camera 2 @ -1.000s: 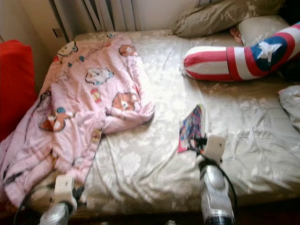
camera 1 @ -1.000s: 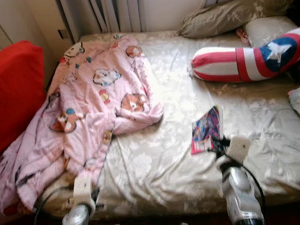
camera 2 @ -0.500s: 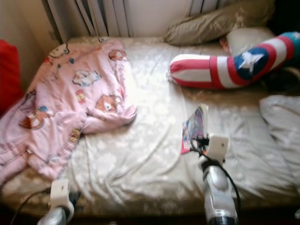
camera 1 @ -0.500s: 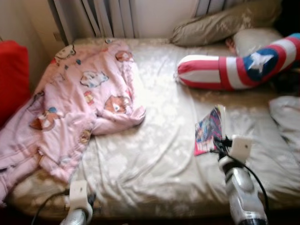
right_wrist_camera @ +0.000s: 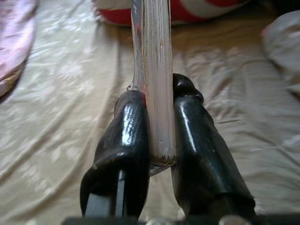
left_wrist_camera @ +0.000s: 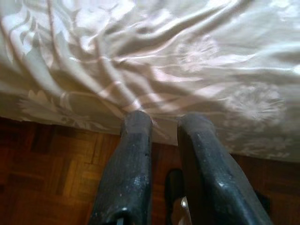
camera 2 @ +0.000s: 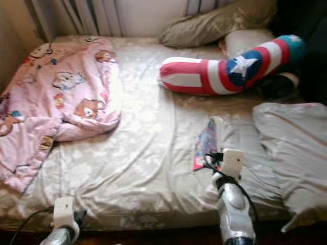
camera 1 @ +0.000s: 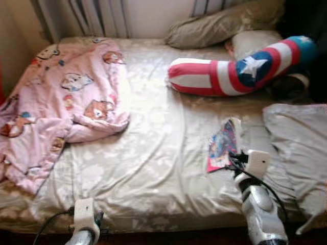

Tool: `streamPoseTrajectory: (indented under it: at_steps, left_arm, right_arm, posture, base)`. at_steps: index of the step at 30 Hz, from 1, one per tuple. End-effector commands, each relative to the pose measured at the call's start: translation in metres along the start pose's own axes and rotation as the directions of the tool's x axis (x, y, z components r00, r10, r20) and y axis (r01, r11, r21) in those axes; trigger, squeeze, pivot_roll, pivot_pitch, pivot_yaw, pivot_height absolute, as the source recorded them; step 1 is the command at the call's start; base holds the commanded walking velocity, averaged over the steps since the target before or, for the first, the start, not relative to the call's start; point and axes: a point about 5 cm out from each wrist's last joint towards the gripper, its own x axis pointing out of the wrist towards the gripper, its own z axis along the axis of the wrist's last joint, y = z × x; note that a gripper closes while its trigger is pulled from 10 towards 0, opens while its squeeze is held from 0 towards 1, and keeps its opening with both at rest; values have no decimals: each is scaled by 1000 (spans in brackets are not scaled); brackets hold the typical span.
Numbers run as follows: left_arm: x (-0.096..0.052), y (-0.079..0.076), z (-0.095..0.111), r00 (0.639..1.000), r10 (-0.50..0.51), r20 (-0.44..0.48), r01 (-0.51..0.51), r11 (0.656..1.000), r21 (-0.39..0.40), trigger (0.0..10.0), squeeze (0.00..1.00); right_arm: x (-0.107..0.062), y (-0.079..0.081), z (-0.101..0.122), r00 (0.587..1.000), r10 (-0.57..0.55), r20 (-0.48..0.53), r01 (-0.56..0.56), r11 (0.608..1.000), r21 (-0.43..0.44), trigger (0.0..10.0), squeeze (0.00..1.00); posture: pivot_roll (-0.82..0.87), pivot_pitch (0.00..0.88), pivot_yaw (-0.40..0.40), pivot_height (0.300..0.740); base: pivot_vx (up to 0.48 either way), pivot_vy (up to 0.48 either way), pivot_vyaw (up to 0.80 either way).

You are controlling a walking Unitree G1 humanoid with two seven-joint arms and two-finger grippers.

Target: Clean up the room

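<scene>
A thin book with a colourful cover (camera 1: 223,146) stands on edge well above the beige bed sheet (camera 1: 148,163), right of the middle. My right gripper (camera 1: 235,159) is shut on its lower end; the right wrist view shows the page edges (right_wrist_camera: 157,70) clamped between both black fingers (right_wrist_camera: 126,136). My left gripper (left_wrist_camera: 161,121) hangs low at the bed's front edge over the wooden floor (left_wrist_camera: 47,178). Its fingers stand a narrow gap apart with nothing between them.
A pink cartoon blanket (camera 1: 56,107) is rumpled over the bed's left side. A red, white and blue star bolster (camera 1: 230,74) lies at the back right, with beige pillows (camera 1: 219,25) behind it. A grey cloth (camera 1: 296,143) covers the right edge. Curtains (camera 1: 97,15) hang behind.
The camera has swung to the right: the red object at left left the picture and the grey cloth came in. My right gripper still holds the book.
</scene>
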Motion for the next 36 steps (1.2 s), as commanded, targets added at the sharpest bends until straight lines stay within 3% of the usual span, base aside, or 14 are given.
streamPoseTrajectory:
  at_steps: [1,7,29,36]
  left_arm:
    - [-2,-1,-6,1000,-1,-26,1,1000,-5,10000,0]
    - [-2,-1,-6,1000,0,-26,-1,1000,-11,10000,0]
    - [-1,0,-5,1000,1,-21,-2,999,-37,10000,0]
    - [-1,0,-5,1000,-2,-22,1,1000,-31,10000,0]
  right_arm:
    - [0,-4,8,999,-2,35,3,1000,-12,10000,0]
    - [0,-4,8,1000,2,30,-1,1000,-22,10000,0]
    - [-1,-4,5,1000,10,16,-9,1000,-12,10000,0]
    - [-1,-2,5,1000,24,12,-24,1000,-20,10000,0]
  posture:
    - [-3,159,8,740]
    - [-2,166,6,740]
    - [-2,176,4,740]
    - [-1,174,4,740]
  base:
    - [0,-401,0]
    - [0,-371,0]
    - [0,0,0]
    - [271,0,0]
